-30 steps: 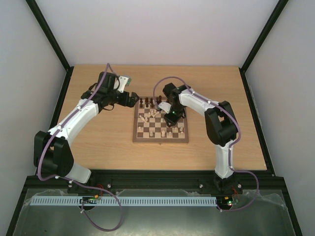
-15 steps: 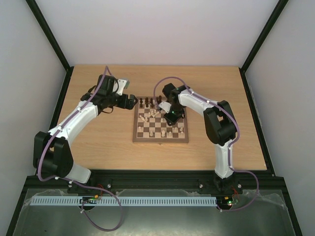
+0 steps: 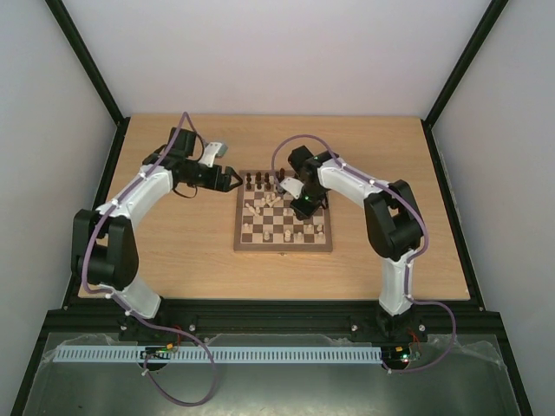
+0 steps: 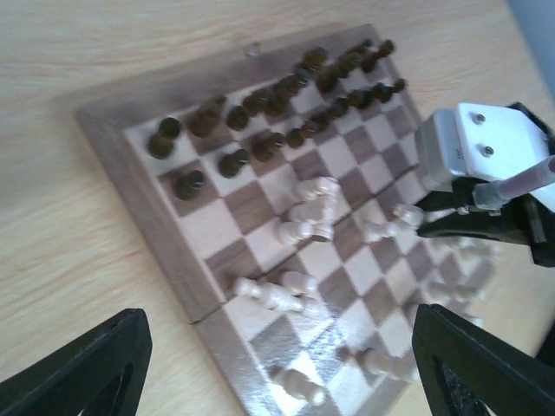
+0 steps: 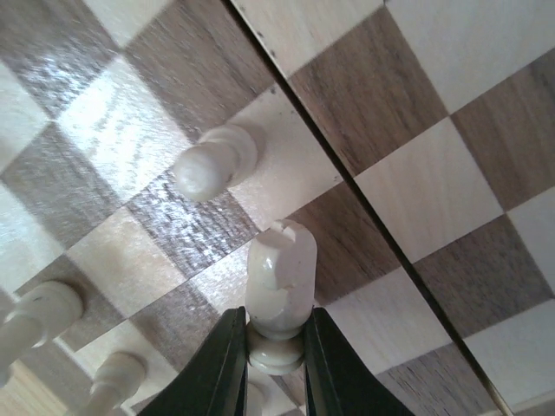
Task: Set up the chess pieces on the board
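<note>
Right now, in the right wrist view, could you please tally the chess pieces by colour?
Pale cream pieces: 4, one in the right gripper
Dark brown: 0
Total: 4

cream piece (image 5: 279,269) foot hidden, dark pieces (image 3: 260,180) out of the right wrist view

No letters, numbers, brand marks or signs can be read in any of the views. The border of the board (image 3: 282,248) shows only plain wood.
</note>
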